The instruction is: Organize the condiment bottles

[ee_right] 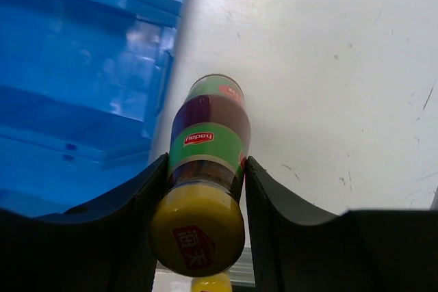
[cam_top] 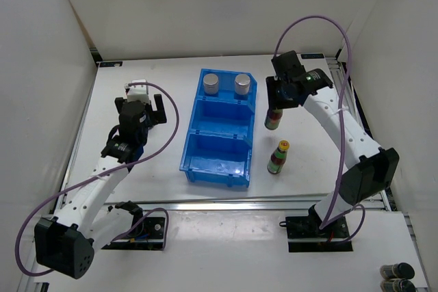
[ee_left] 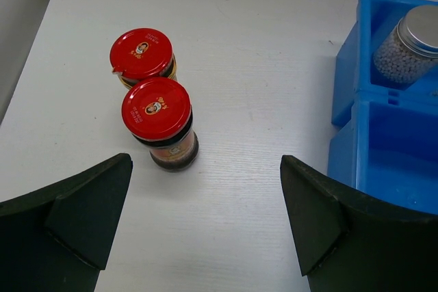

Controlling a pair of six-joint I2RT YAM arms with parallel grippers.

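Clamping a yellow-capped sauce bottle [ee_right: 209,145] between both fingers, the right gripper [cam_top: 276,107] sits just right of the blue bin [cam_top: 215,177], level with its middle compartment. The bottle is upright with a red and green label; whether its base touches the table [cam_top: 161,73] cannot be told. A 2nd yellow-capped bottle [cam_top: 278,157] stands on the table right of the bin, beside its near compartment and apart from its wall. 2 silver-capped bottles [cam_top: 211,84] [cam_top: 242,84] stand side by side in the bin's far compartment, with pale beads visible through the glass in the left wrist view. The left gripper [ee_left: 205,217] is left of the bin, jaws spread wide, gripping nothing. Ahead of it, well left of the bin, 2 red-capped jars [ee_left: 142,56] [ee_left: 159,117] stand upright, close together; contact between them cannot be told.
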